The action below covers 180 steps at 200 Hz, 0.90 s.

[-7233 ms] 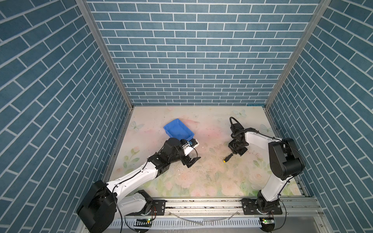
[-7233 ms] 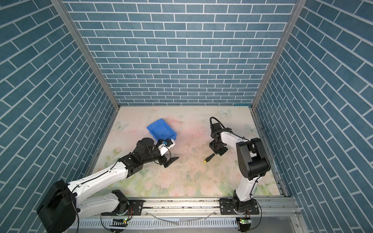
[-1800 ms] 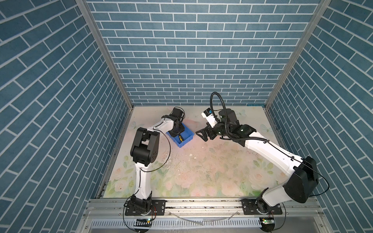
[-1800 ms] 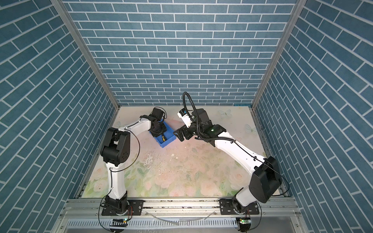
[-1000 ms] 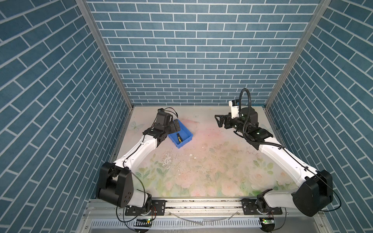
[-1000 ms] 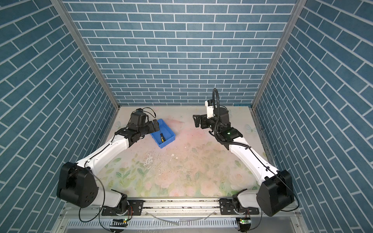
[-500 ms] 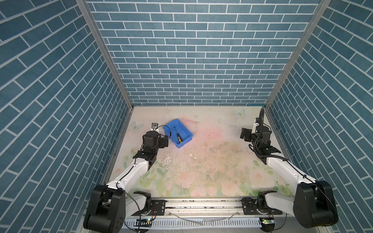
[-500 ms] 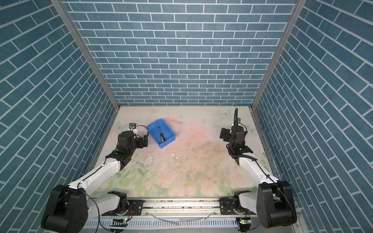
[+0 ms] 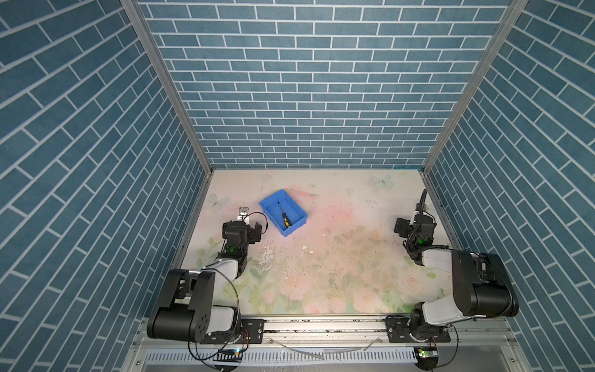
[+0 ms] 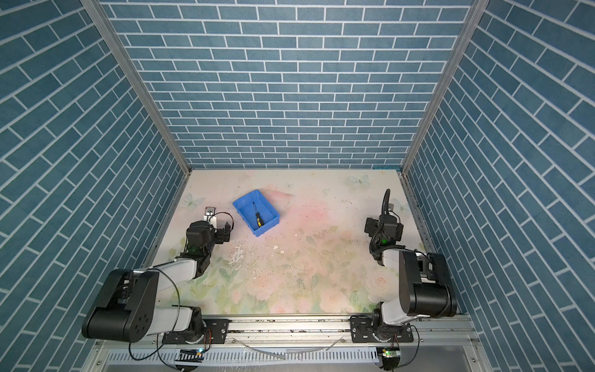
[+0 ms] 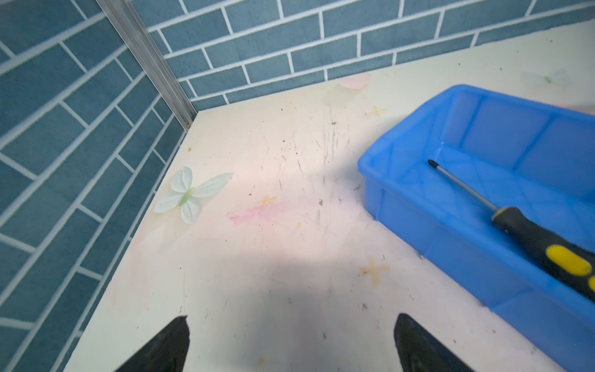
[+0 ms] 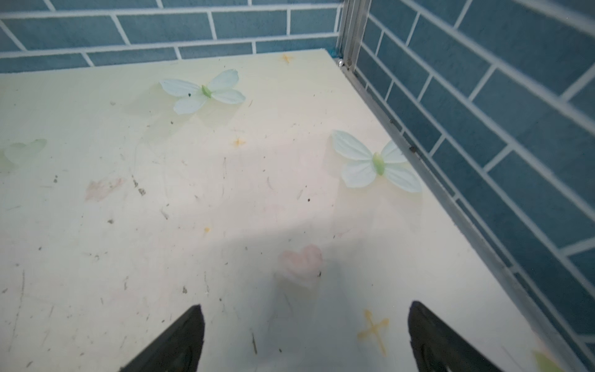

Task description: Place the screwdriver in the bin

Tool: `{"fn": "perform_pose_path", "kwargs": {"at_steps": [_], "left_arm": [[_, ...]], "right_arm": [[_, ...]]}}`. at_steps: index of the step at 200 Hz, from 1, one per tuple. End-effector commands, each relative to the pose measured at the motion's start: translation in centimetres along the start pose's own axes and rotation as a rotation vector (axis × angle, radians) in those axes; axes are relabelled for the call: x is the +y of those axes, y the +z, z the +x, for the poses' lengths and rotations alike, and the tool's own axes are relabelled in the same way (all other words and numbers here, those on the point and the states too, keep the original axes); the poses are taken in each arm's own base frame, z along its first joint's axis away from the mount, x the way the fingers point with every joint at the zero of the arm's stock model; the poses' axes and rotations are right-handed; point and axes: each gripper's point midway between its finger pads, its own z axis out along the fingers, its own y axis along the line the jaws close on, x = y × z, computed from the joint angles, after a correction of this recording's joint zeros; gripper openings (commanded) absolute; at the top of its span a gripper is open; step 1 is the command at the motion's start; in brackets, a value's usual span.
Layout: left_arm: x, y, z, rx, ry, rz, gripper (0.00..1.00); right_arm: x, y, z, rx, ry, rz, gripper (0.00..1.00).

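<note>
Some seconds ago the small screwdriver (image 9: 284, 217) with the yellow-and-black handle and thin dark metal shaft lay loose on the table beside the right arm. It now lies inside the shallow rectangular bright blue plastic bin (image 9: 291, 206), and both robot arms have drawn back from the middle of the table since a second ago.

There is one screwdriver and one bin. The tool rests flat on the bin's floor, roughly along its length, with the handle toward the robot and the tip toward the back wall, clear of both grippers. The bin sits on the pale, flower-printed table (image 9: 338, 257), left of the middle and nearer the back, at an angle to the table's edges.

Two arms stand folded, one at each side. The left gripper (image 11: 291, 322) hangs near the bin's left side without touching it, spread wide and holding nothing. Its wrist view shows two dark fingertips (image 11: 174, 341) with bare table between them and the bin off to one side. The right gripper (image 12: 306, 309) sits close to the right-hand wall, well apart from the bin, also spread wide and empty. Its wrist view shows two pale printed butterflies (image 12: 203, 91) on the table and a third, fainter one at the frame's edge. Blue brick-patterned walls (image 9: 306, 96) close three sides.
</note>
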Motion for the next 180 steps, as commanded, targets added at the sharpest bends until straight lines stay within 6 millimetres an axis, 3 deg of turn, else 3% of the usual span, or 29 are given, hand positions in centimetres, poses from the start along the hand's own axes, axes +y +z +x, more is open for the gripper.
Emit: {"fn": "perform_pose_path", "kwargs": {"at_steps": [1, 36, 180], "left_arm": [[-0.1, 0.9, -1.8, -0.091, -0.04, 0.014, 1.0], [0.4, 1.7, -0.3, -0.075, -0.067, -0.018, 1.0], [0.7, 2.1, -0.4, -0.064, -0.079, -0.02, 1.0]], "right_arm": [[0.8, -0.4, -1.7, -0.136, -0.008, -0.065, 0.99], [1.1, -0.1, -1.5, -0.106, -0.013, -0.084, 0.99], [1.0, -0.1, -1.6, -0.109, -0.008, -0.088, 0.99]]}}
